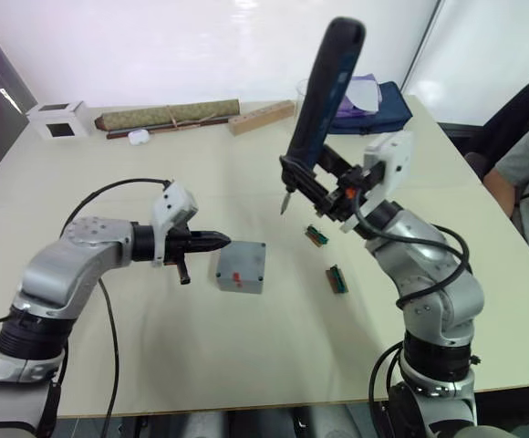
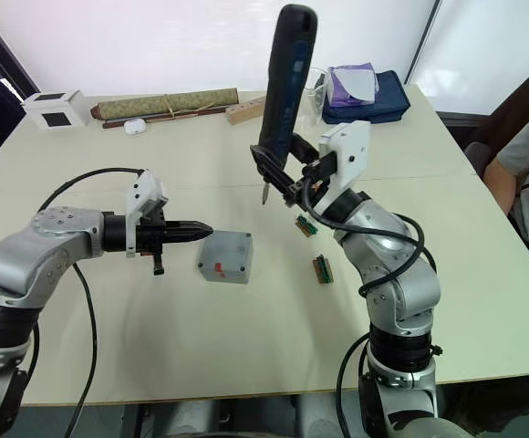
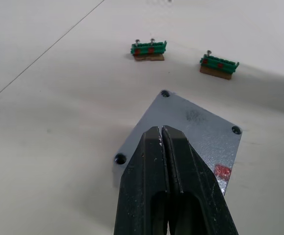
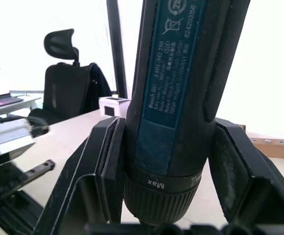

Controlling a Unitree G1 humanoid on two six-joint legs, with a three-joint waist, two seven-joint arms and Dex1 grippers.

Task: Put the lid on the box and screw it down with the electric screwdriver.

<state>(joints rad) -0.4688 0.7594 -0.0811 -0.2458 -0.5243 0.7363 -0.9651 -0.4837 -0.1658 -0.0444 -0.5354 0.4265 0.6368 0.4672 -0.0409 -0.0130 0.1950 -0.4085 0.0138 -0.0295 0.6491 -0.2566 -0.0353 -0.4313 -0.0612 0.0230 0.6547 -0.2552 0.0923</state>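
A pale table (image 1: 246, 365) in a bright white-walled room carries the work. Take the box (image 1: 241, 276) as your landmark: it sits mid-table with the lid (image 3: 201, 132) already seated on it, red mark showing, corner holes open. Your left gripper (image 1: 219, 241) hovers above the box's left edge, fingers (image 3: 156, 161) pressed together and empty, tip over the lid. Your right gripper (image 1: 303, 182), above and to the right of the box, is clamped around the electric screwdriver (image 1: 324, 100), bit pointing down and well clear of the lid. Two green terminal blocks (image 1: 337, 278) lie to the right of the box. Judged step: driving the first screw. Lower the left tip to steady the lid, bring the bit plumb over one corner hole, and descend slowly.
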